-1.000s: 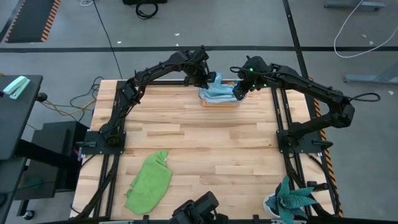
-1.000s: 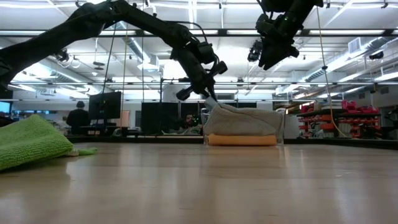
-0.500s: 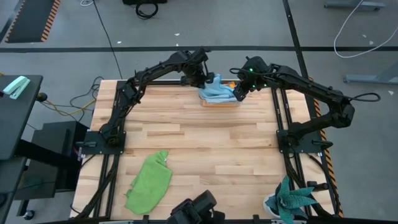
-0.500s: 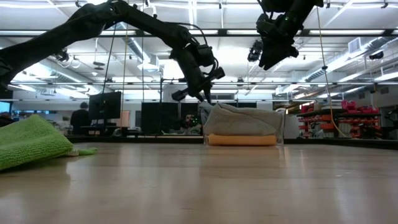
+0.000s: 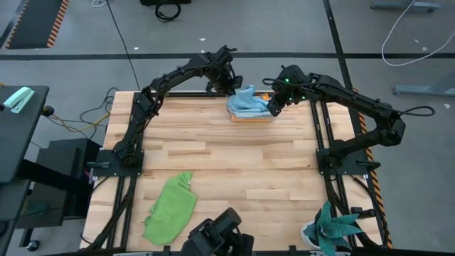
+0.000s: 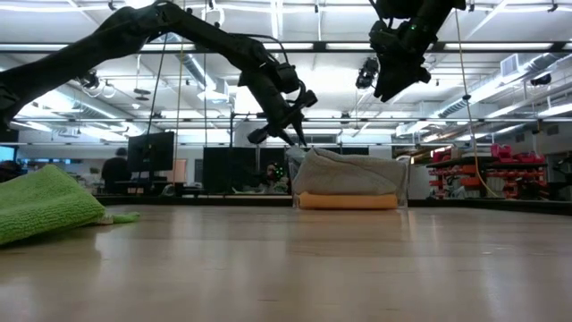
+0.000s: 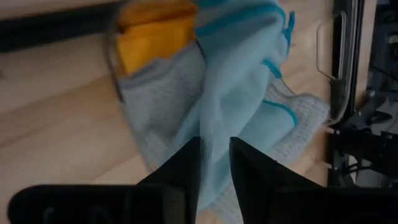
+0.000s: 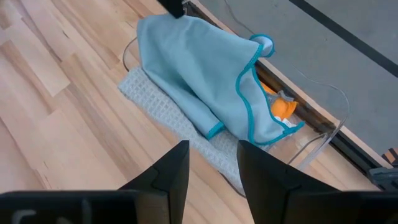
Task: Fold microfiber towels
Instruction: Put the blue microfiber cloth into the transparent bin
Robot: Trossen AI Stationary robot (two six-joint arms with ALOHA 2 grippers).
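The green towel [image 5: 170, 208] lies in a crumpled heap on the wooden table [image 5: 234, 163]. It is on the near side, far from the clear box [image 6: 405, 188] and off to its left. A teal plant [image 5: 333, 229] with spiky leaves sits at the near right corner, also far from the box.

The clear box stands at the far edge of the table. Inside it there is a pile of three towels. The orange towel [image 8: 281, 107] is at the bottom. The grey towel [image 8: 161, 102] lies on top of it and spills out past the box. The blue towel [image 8: 199, 74] is on the very top, loosely draped and not flat.

The left claw [image 5: 229, 84] hangs just above the left end of the box, close to a raised corner of the blue towel. Its fingers [image 7: 186, 168] have a narrow gap between them, and I cannot see them pinching the cloth.

The right claw [image 5: 274, 107] hangs higher, over the right end of the box. Its fingers [image 8: 177, 168] are partly open and hold nothing.
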